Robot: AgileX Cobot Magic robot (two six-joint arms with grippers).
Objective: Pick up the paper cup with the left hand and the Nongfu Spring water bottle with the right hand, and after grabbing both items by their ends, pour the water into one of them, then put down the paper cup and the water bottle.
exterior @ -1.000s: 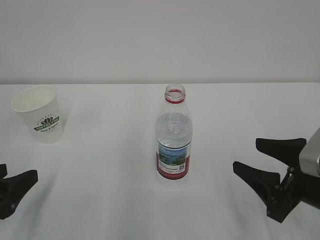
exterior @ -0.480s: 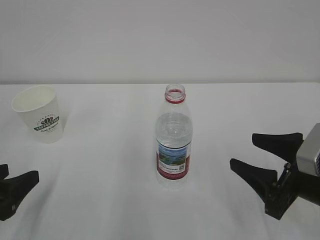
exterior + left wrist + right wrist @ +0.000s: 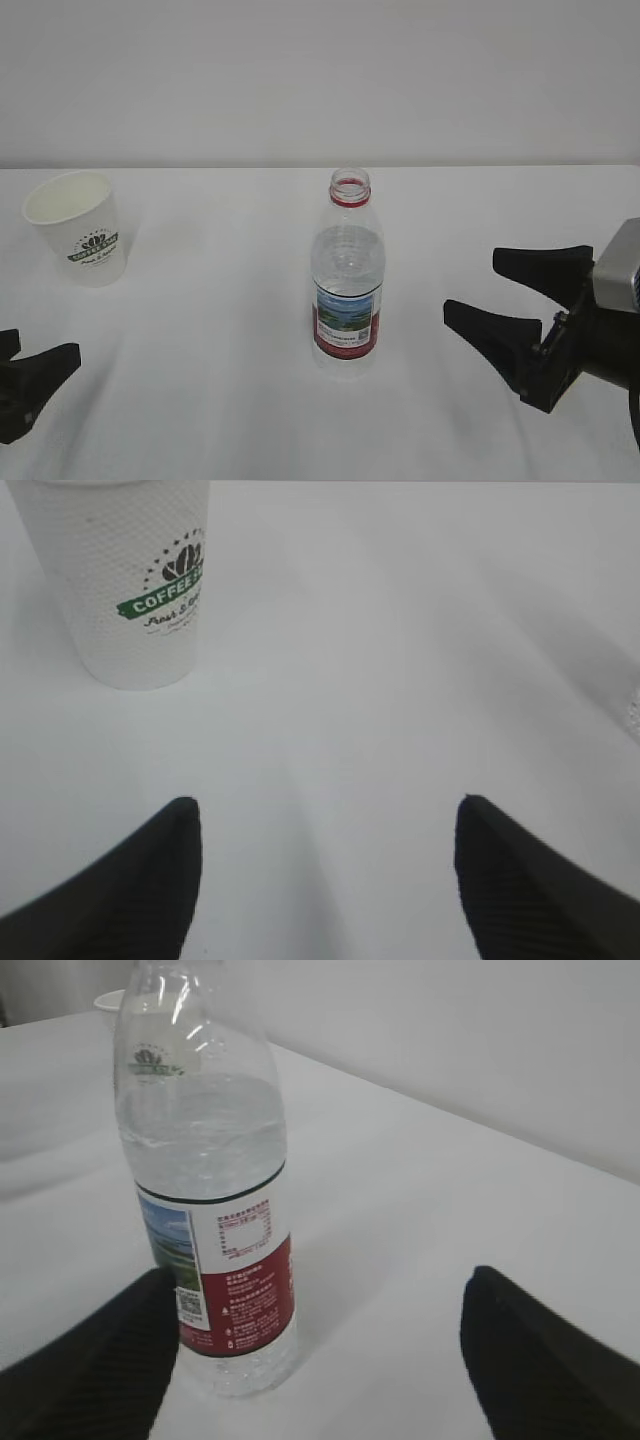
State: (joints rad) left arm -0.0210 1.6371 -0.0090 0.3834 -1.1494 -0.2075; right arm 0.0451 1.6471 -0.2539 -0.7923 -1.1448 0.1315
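My right hand: my black gripper on the thick arm has its jaws spread wide and grips nothing; it sits low to the right of the bottle, well apart from it.
My left hand: my other black gripper is also spread wide with nothing in it, pointing across the white table toward the cup, which stands ahead and left of its line.
Bottle risk: the clear ribbed plastic Nongfu Spring bottle with the red label stands uncapped; I judge a sideways nudge from one finger could tip it and spill.
Cup risk: the small white tapered paper cup with the green logo is light; an off-centre approach could push it away or crush it.
Bottle contents: clear water up to the shoulder.
Cup contents: the cream inside looks dry, though I cannot see its bottom.
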